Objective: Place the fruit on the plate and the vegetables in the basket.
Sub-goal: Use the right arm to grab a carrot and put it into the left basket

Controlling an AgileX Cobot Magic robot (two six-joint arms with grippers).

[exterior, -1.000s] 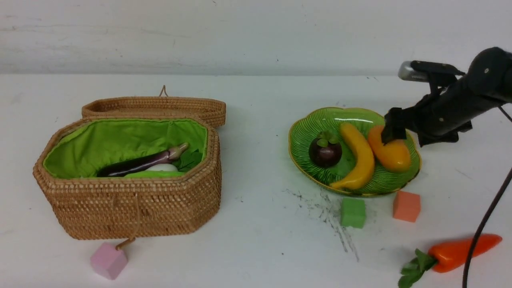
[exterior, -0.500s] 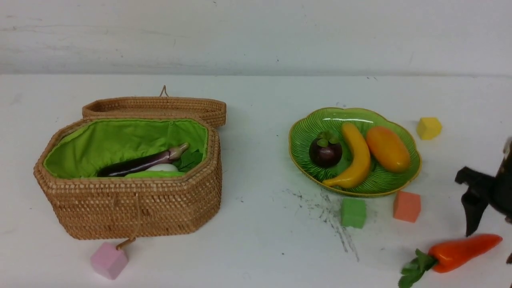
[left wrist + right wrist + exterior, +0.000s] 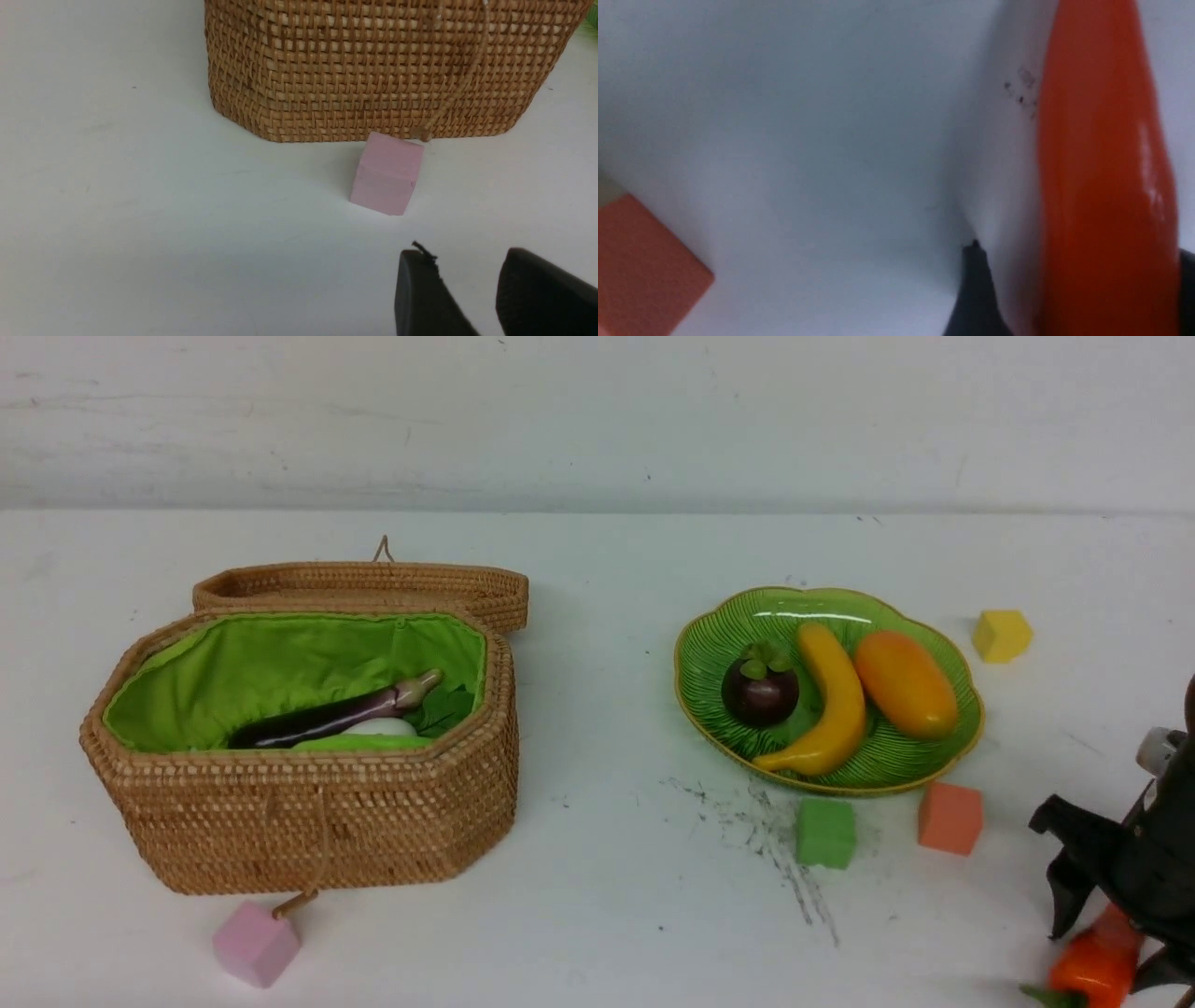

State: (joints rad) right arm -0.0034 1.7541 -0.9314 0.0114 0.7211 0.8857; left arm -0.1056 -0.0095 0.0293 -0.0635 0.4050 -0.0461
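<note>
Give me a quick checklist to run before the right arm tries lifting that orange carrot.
1. Carrot between the right gripper fingers: ok, a finger shows on each side.
2. Jaws shut on the carrot: not ok, a gap shows at one finger.
3. Basket lid open: ok.
4. Room in the basket beside the eggplant: ok.
5. Fruit on the plate: ok, all three.
6. Left gripper clear of the basket: ok, near the pink cube, holding nothing.

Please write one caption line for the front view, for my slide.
Right gripper straddles the glossy orange-red carrot; three fruits lie on the green scalloped plate.
</note>
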